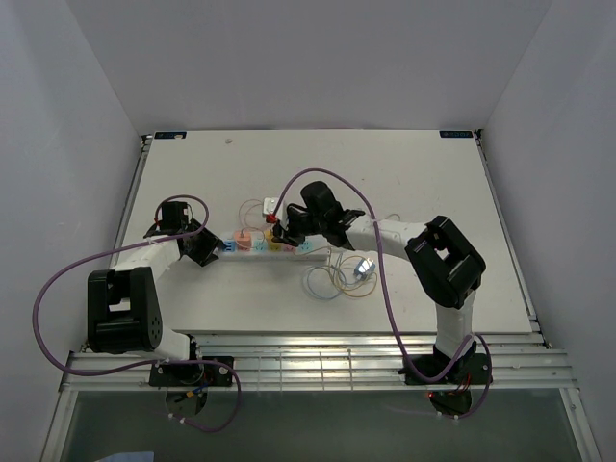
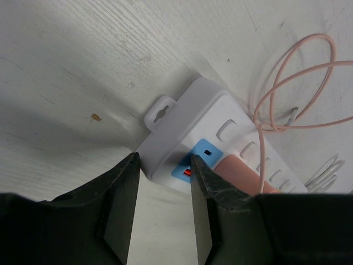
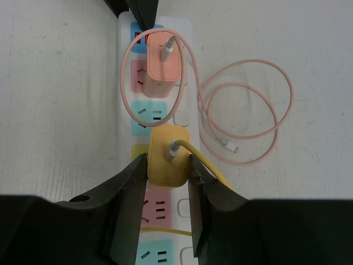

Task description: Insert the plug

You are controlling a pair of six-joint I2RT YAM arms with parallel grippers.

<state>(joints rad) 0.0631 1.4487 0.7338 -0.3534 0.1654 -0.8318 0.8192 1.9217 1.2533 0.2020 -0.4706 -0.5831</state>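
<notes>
A white power strip (image 1: 258, 253) with coloured sockets lies mid-table. A yellow plug (image 3: 168, 146) with a yellow cable (image 3: 205, 159) stands on the strip over a yellow socket. My right gripper (image 3: 167, 167) is shut on it, one finger against each side. A pink plug (image 3: 160, 66) sits further along the strip (image 3: 125, 118), trailing a looped pink cable (image 3: 248, 110). My left gripper (image 2: 164, 165) is shut on the strip's end (image 2: 204, 105), its right finger over the blue switch panel (image 2: 205, 150).
Loose coils of cable (image 1: 332, 279) and a small metallic object (image 1: 364, 268) lie just right of the strip. A small white block (image 1: 272, 204) sits behind it. A purple cable arcs over each arm.
</notes>
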